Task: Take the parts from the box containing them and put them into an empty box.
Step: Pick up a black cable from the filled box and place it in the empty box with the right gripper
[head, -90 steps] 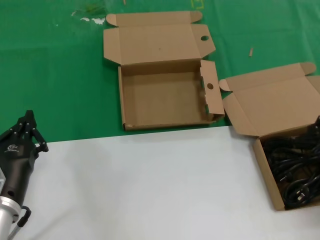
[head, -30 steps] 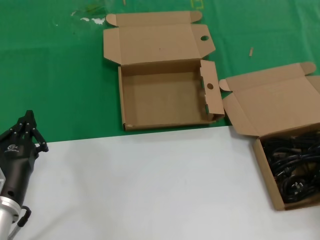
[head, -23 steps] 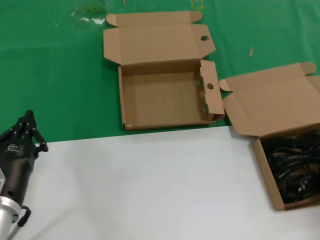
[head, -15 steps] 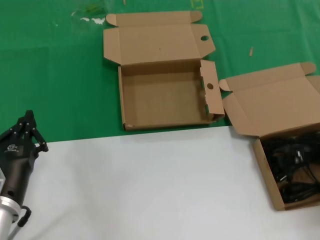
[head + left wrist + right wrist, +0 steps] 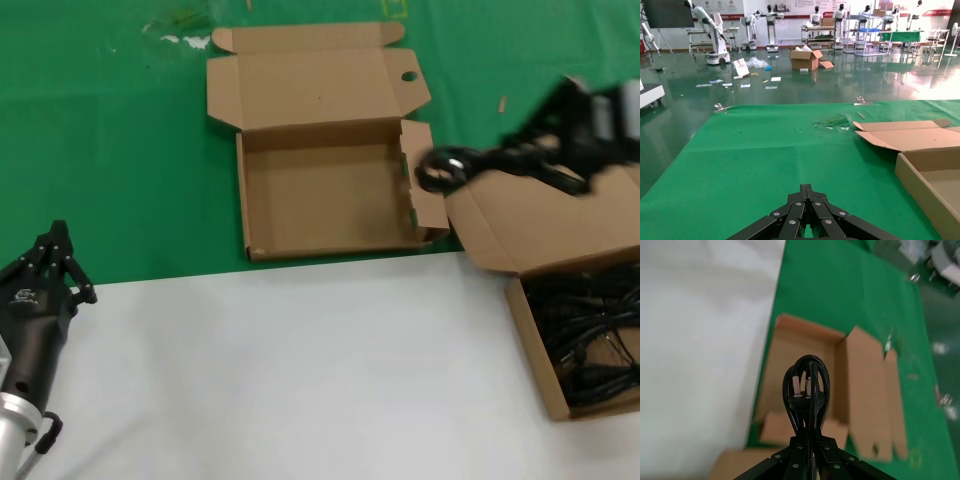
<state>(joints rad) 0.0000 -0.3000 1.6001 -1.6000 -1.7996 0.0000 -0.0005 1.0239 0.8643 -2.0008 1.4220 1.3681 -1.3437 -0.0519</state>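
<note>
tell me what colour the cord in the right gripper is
Black; the cord shows best in the right wrist view.

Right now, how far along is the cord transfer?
Nothing is delivered: the empty box holds no cords. In hand: the right pincer carries one power cord over the gap toward that box. Left: several cords lie tangled in the source box. The left pincer sits parked near the table edge.

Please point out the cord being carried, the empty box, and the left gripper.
carried cord point(image 5: 438, 168), head view, on its looped end.
empty box point(image 5: 325, 205), head view, on its bare floor.
left gripper point(image 5: 57, 252), head view, at its fingertips.
</note>
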